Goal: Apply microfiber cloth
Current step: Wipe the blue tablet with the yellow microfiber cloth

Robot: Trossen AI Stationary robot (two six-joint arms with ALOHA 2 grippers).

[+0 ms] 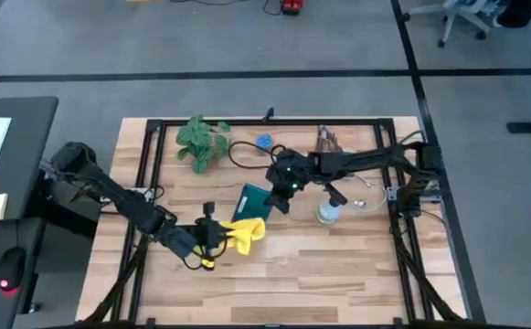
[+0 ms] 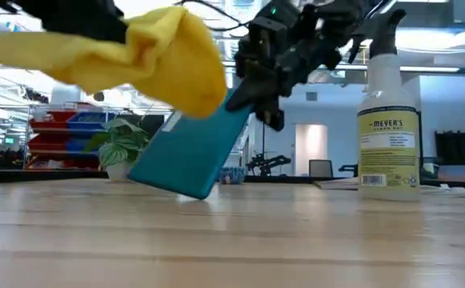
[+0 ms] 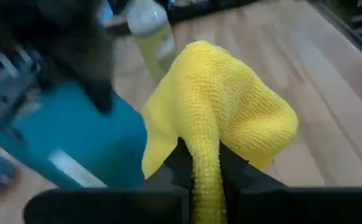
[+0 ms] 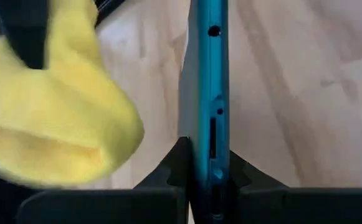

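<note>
Grey floor runs all around the wooden counter [image 1: 338, 274] in the high view. Near the middle of the frame, the left claw [image 1: 212, 234] is closed on the microfiber cloth [image 1: 245, 231], a bright yellow bunch. The cloth touches the lower edge of the teal tablet [image 1: 251, 199]. The right claw [image 1: 281, 194] holds the tablet from the right. A spray bottle [image 1: 328, 212] stands just right of them, and a green plant [image 1: 201, 142] sits toward the upper left.

Low view: the cloth [image 2: 148, 56] hangs in the upper left, up off the counter [image 2: 232, 240]. The tablet [image 2: 192, 152] leans with one corner down on the wood, and the right claw [image 2: 260, 100] grips its top. The bottle [image 2: 388, 128] stands at the right.

Left wrist view: the claw's fingers [image 3: 179, 163] squeeze a fold of cloth [image 3: 224, 112], right beside the tablet [image 3: 81, 143].

Right wrist view: both fingers [image 4: 182, 163] pinch the tablet's thin edge [image 4: 209, 81]. The cloth [image 4: 50, 118] is at the left, beside it.
</note>
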